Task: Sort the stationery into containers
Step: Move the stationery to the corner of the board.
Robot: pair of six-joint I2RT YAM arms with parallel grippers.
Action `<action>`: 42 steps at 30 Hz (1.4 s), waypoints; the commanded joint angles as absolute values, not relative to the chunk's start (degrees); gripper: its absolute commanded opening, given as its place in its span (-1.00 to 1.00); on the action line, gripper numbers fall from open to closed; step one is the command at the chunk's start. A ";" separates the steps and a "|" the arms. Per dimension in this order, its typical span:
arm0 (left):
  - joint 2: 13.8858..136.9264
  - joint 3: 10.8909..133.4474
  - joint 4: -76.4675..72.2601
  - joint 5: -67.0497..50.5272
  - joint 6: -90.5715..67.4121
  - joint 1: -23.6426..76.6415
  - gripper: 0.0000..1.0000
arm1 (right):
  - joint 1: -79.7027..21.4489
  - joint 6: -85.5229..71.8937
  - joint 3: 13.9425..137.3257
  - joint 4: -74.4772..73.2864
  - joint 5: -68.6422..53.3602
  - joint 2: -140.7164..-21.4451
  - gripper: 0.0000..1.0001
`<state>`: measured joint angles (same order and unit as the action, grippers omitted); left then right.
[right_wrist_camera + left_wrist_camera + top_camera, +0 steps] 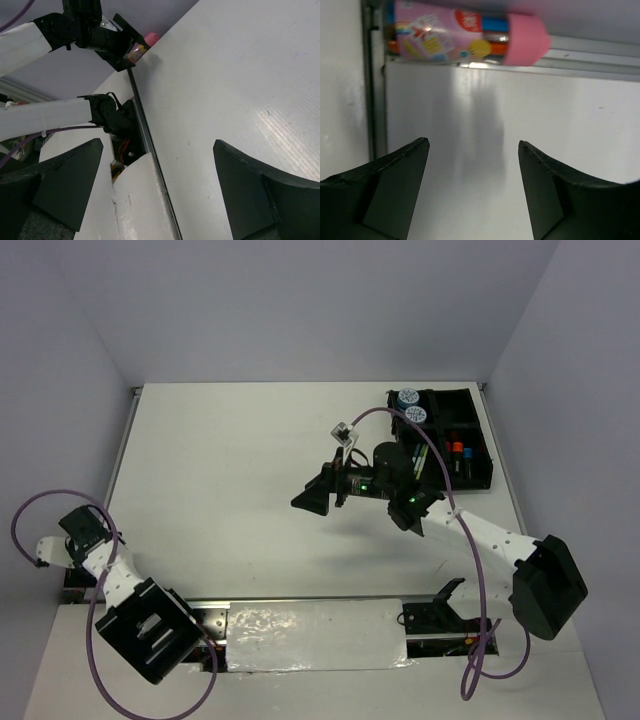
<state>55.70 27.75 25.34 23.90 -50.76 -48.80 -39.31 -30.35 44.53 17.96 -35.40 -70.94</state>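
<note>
At the edge of the white table [230, 440], the pink bottle [455, 37] is lying crosswise at twelve o'clock of your left gripper [472, 141], which is gaping empty like your right gripper [158, 142]; the bottle is probably light and slick, so be aiming mid-label.

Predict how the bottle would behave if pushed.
The bottle lies on its side and looks round, so it would probably roll. Its glossy label suggests a slippery grip. It seems to be rigid plastic, likely light.
</note>
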 commanded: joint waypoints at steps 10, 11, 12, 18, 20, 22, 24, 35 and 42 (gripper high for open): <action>59.77 31.19 14.75 21.42 -38.67 -49.57 0.99 | -39.02 -29.97 42.80 20.12 -36.47 -66.80 0.99; 59.24 31.64 16.16 23.45 -38.24 -49.48 0.99 | -38.94 -30.32 42.63 20.47 -36.47 -66.97 0.99; 60.37 32.77 17.56 25.03 -37.88 -49.48 0.99 | -39.02 -30.50 42.71 21.00 -36.65 -67.23 0.99; 64.85 37.96 18.28 28.83 -27.34 -49.57 0.80 | -38.76 -31.55 42.36 22.85 -37.79 -67.94 0.99; 65.30 37.80 16.53 24.98 -23.58 -50.09 0.80 | -38.67 -31.99 42.10 23.38 -38.23 -67.50 0.99; 66.00 37.70 15.82 22.33 -22.42 -50.62 0.80 | -38.67 -32.08 42.01 23.55 -38.76 -67.24 0.99; 66.09 37.71 14.95 20.93 -21.10 -51.24 0.81 | -38.41 -31.99 41.92 23.21 -38.93 -66.89 0.99; 67.76 37.09 17.92 23.73 -23.55 -53.78 0.98 | -36.30 -33.93 40.17 25.75 -40.96 -66.01 0.99; 63.19 36.65 19.93 26.60 -27.32 -55.46 0.99 | -35.51 -35.07 39.99 27.07 -41.83 -66.79 0.99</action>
